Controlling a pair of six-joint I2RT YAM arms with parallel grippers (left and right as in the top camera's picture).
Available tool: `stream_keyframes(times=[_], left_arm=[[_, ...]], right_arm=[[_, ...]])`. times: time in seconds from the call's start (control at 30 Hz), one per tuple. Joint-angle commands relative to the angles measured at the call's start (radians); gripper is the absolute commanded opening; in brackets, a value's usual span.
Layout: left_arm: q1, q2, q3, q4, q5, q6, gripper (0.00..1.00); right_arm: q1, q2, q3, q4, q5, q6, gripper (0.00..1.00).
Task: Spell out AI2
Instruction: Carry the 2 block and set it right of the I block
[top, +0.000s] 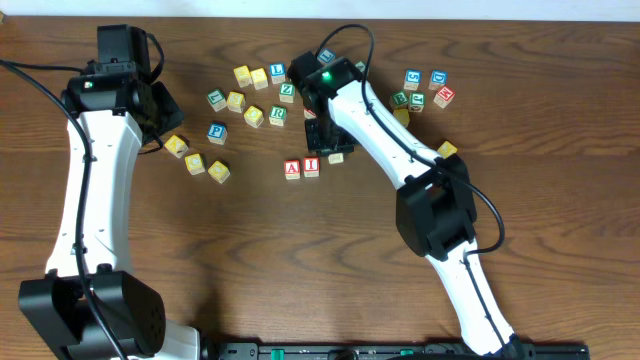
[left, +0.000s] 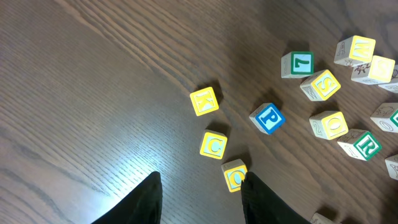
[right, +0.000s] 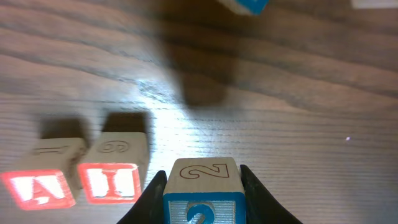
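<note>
Blue block (right: 200, 210) (a 2) inside claw (right: 202, 194).

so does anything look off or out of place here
Nothing stands out. The A block and I block sit side by side, level with each other, and the right gripper holds the 2 block squarely. The spare blocks are just scattered loosely.

light: even, overhead | glare: white patch on table (left: 124, 152) | blur: red A block (right: 37, 188) soft, possibly defocus
</note>
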Motion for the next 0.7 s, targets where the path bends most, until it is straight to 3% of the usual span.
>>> stream_keyframes(times=[0.0,0.3,0.5,0.67], left_arm=[[0.000,0.001,-0.014,-0.003,-0.005,0.009,0.41],[0.000,0.001,-0.014,-0.005,-0.005,0.009,0.41],[0.000,0.001,-0.014,-0.005,-0.005,0.009,0.41],[0.000,0.001,-0.014,-0.005,-0.005,0.009,0.41]], right_arm=[[0.034,-0.018,-0.058,0.017,0.010,0.003,0.19],[0.040,-0.018,-0.145,0.108,0.010,0.027,0.20],[0.039,-0.018,-0.145,0.106,0.010,0.026,0.32],[0.034,-0.018,-0.145,0.113,0.010,0.026,0.33]])
